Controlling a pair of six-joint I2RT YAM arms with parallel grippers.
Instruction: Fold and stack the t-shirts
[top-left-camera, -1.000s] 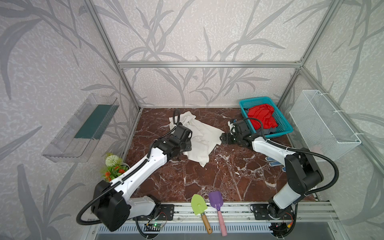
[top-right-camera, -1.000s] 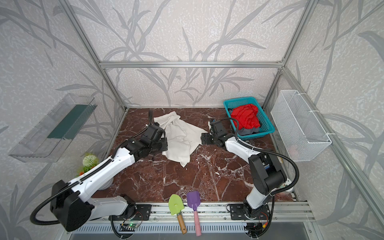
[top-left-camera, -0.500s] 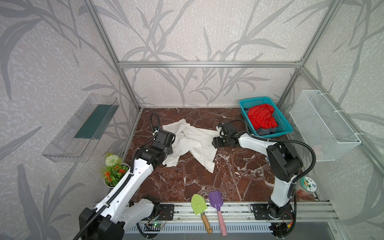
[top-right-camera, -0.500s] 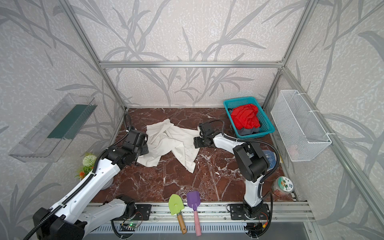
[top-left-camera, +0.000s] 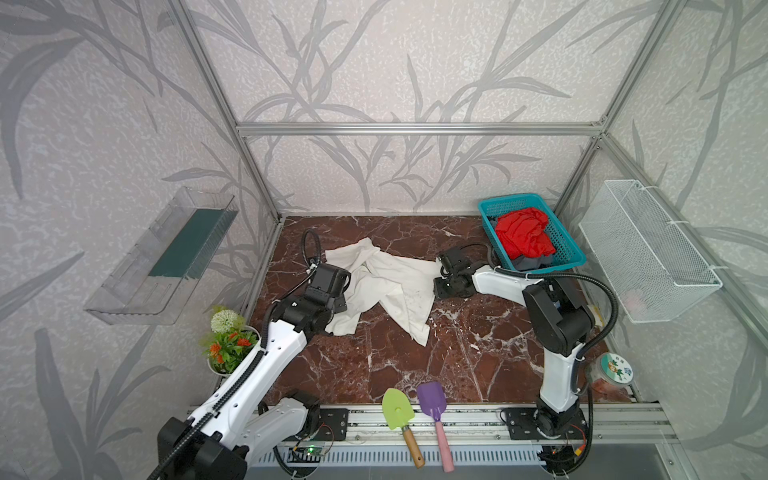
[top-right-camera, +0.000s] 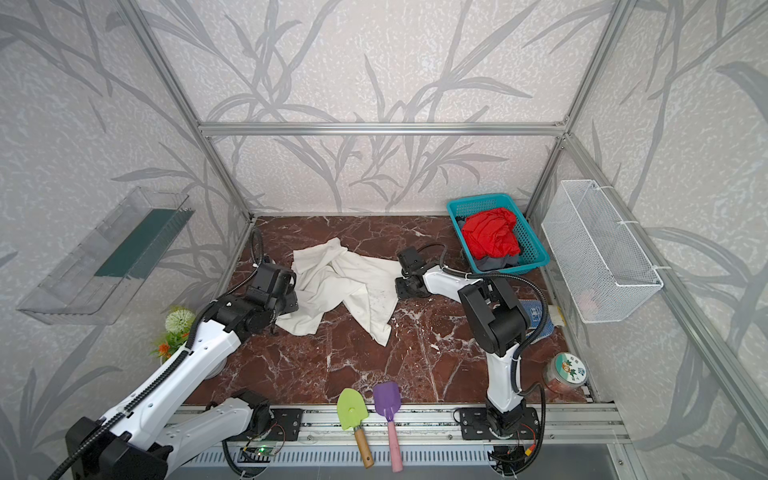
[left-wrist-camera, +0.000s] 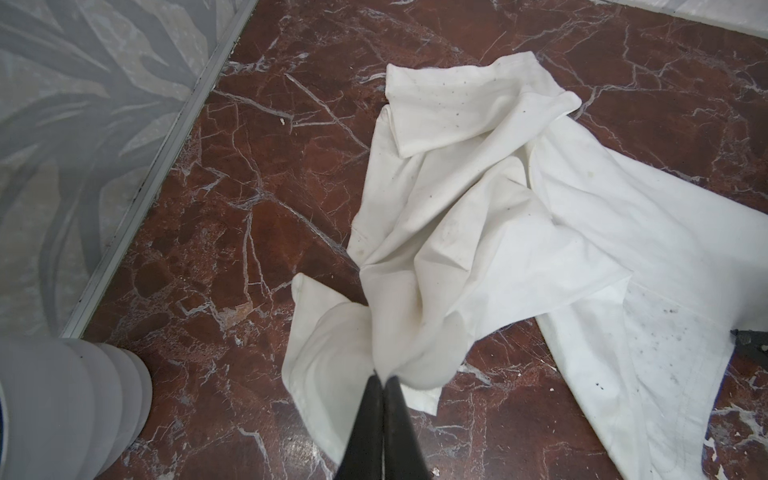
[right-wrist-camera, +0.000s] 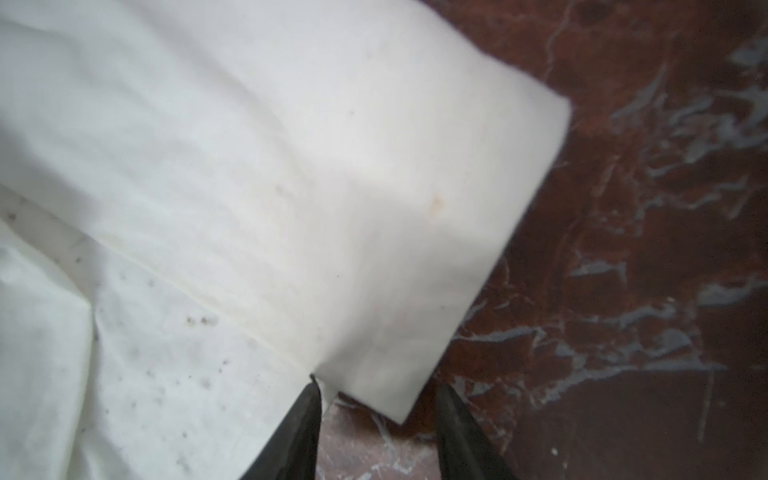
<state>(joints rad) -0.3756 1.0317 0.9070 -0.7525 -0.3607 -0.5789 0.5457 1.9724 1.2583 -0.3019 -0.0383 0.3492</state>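
The cream-white t-shirt (top-left-camera: 390, 282) (top-right-camera: 349, 282) lies crumpled on the marble floor, and its print does not show. My left gripper (left-wrist-camera: 383, 378) is shut on a bunched fold at the shirt's left edge (left-wrist-camera: 415, 332). In both top views it sits at the shirt's left (top-left-camera: 338, 303) (top-right-camera: 291, 305). My right gripper (right-wrist-camera: 376, 390) is at the shirt's right edge (top-left-camera: 436, 286). Its jaws stand apart around a corner of a flat flap (right-wrist-camera: 374, 249). A red t-shirt (top-left-camera: 523, 237) lies on a dark grey one (top-left-camera: 530, 262) in the teal basket (top-left-camera: 511, 199).
A flower pot (top-left-camera: 228, 345) stands by the left wall. A green trowel (top-left-camera: 397, 409) and a purple scoop (top-left-camera: 432, 403) lie at the front edge. At the right are a wire basket (top-left-camera: 648, 249), a jar (top-left-camera: 615, 370) and a blue-and-white glove (top-right-camera: 536, 316).
My left gripper has pulled its end of the cream shirt leftward and forward, spreading the cloth. My right gripper has moved left to the shirt's right edge, and its jaws have narrowed.
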